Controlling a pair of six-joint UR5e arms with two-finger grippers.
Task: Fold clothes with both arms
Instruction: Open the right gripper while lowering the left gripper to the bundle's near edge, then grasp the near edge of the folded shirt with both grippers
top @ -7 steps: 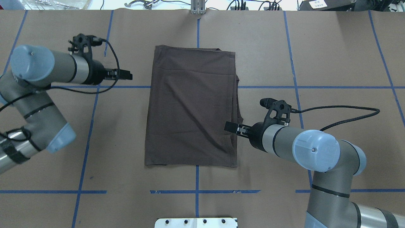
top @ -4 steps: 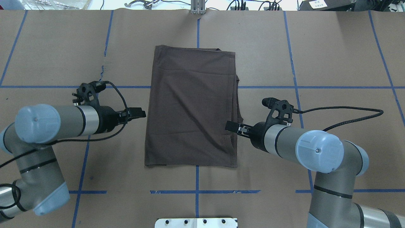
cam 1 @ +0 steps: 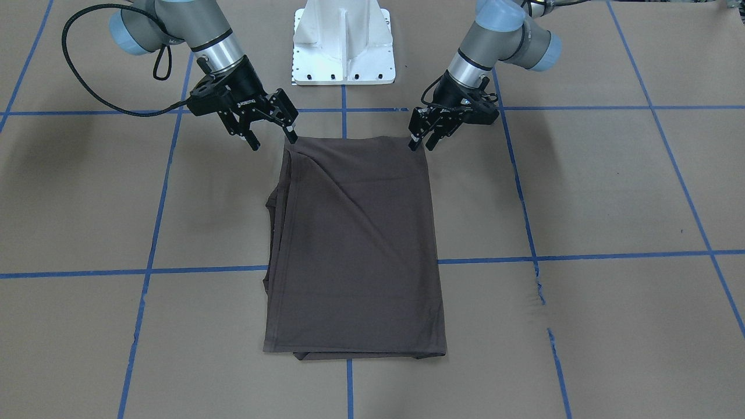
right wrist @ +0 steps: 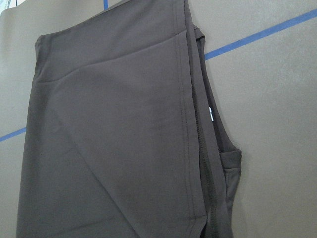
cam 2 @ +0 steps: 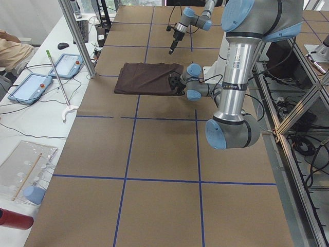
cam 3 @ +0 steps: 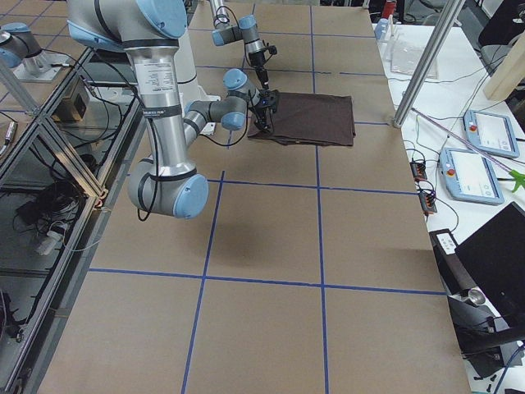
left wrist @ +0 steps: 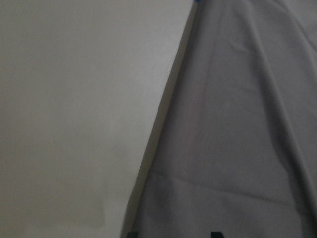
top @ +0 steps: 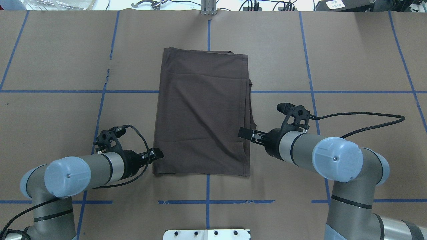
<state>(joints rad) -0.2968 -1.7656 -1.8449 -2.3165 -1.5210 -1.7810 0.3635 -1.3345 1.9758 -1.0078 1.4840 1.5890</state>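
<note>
The clothes are one dark brown shirt (top: 201, 113) folded into a tall rectangle on the brown paper table; it also fills the right wrist view (right wrist: 124, 139). In the front view the shirt (cam 1: 355, 244) has both grippers at its robot-side corners. My left gripper (cam 1: 421, 144) hangs open at the view's right corner, low beside the shirt's edge (left wrist: 237, 124), with two fingertips (left wrist: 214, 233) just showing. My right gripper (cam 1: 273, 141) is open at the other corner, one finger over the cloth. Overhead, the left gripper (top: 159, 154) and the right gripper (top: 243, 132) flank the shirt. Neither holds cloth.
The white pedestal base (cam 1: 343, 43) stands just behind the shirt's near edge. Blue tape lines (top: 206, 201) grid the table. A metal post (cam 2: 77, 38) and a side bench with tablets (cam 2: 31, 85) and a person's arm (cam 2: 10, 49) lie beyond the far edge.
My left arm has swung back toward the robot along the shirt's left side, from its far part to its near-left corner. The right arm has barely moved.
</note>
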